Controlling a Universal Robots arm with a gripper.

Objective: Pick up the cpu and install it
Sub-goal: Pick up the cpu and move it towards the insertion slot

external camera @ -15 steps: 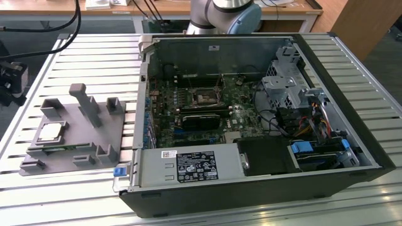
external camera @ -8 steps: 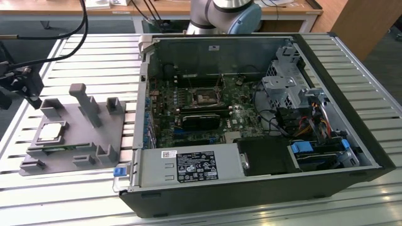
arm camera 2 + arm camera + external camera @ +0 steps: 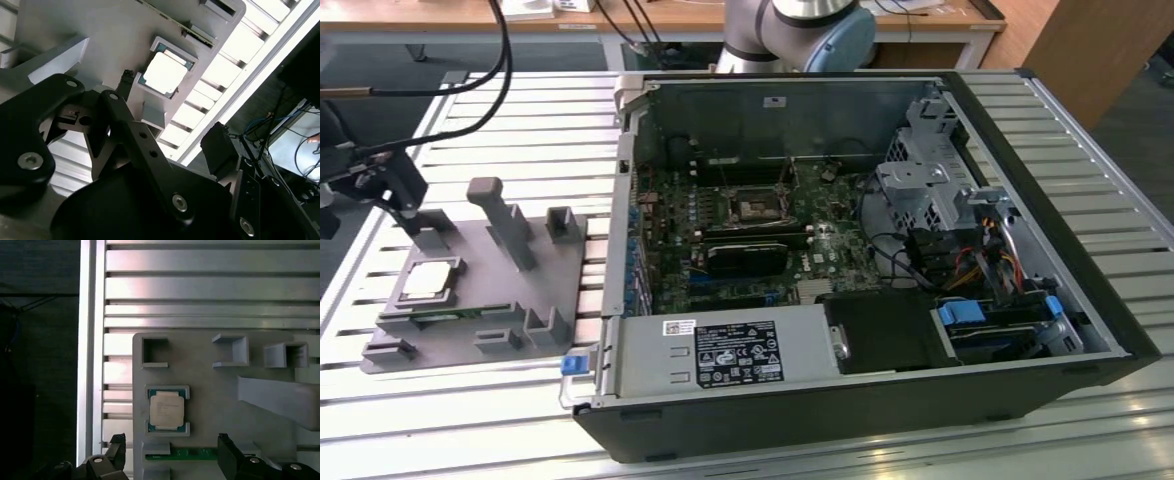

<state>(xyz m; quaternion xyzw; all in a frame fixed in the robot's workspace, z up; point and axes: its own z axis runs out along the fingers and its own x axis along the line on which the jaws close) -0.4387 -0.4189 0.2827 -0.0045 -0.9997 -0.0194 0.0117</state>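
Cpu (image 3: 167, 409), a flat silvery square chip, is seated in a grey plastic fixture (image 3: 210, 390) just beyond the spread, empty gripper (image 3: 172, 455), and is judged light, rigid and fragile, best held by opposite edges.

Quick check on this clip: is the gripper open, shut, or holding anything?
Gripper: open, jaws spread wide, holding nothing; the cpu lies in its fixture.

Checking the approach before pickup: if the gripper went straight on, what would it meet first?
The gripper would likely meet the cpu in its grey fixture; depth is unclear.
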